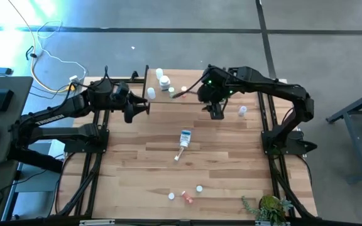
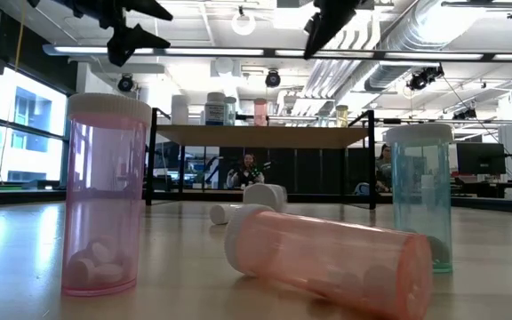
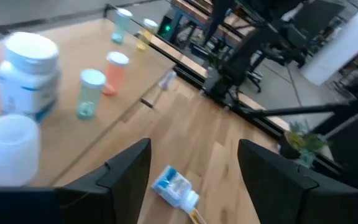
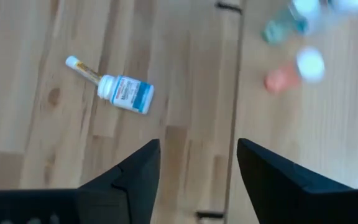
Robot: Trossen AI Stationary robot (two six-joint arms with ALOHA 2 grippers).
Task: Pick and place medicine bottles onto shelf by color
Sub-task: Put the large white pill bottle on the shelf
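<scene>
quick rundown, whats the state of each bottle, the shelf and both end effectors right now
left end effector: open, empty, raised beside the shelf
right end effector: open, empty, raised beside the shelf
shelf: standing, several bottles upright on it
blue-label white bottle: lying on its side mid-table
pink vial: upright, capped, pills inside
orange vial: lying on its side, capped
teal vial: upright, capped

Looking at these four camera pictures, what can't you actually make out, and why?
- Shelf, low view: the bottles standing on it are too far off to tell colours surely.
- High view: the vials by the table's near edge are too small to read.
- Right wrist view: the bottles on the shelf are blurred.
- White bottle lying on the table: its blue label is unreadable.
</scene>
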